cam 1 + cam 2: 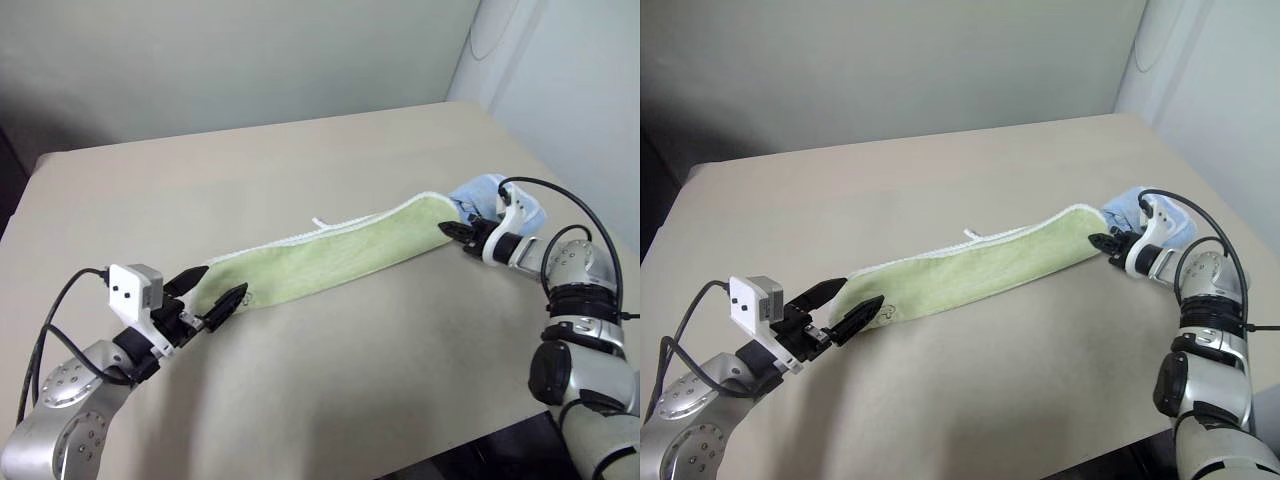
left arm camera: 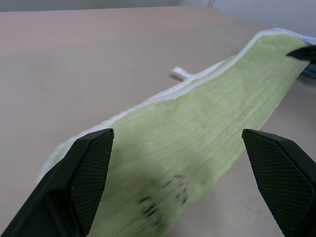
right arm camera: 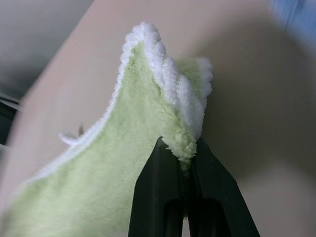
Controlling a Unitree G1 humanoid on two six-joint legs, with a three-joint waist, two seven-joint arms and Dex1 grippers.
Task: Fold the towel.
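**Inspector:** Your towel (image 1: 335, 258) lies on the table (image 1: 300, 380) as a long, narrow, folded strip, running from near your left end effector (image 1: 208, 293) up and across to your right end effector (image 1: 452, 231); the white stitched edging runs along its far long side; a small white loop sticks out from that edge about midway.

**Operator:** What is the state of the two end effectors?

**Inspector:** Your right end effector is clamped on the towel's far end; the right wrist view shows the two black fingers (image 3: 163, 197) pinched together on a tuft of the green cloth at its white-edged corner, which is lifted off the table; your left end effector stands wide apart, gripping nothing; the left wrist view shows one finger on each side of the towel's near end, with the dark logo print (image 2: 165, 200) lying between them.

**Operator:** Anything else on the table?

**Inspector:** A light blue cloth (image 1: 492, 195) sits just behind your right end effector, close beside the towel's far end; I cannot tell whether the two touch.
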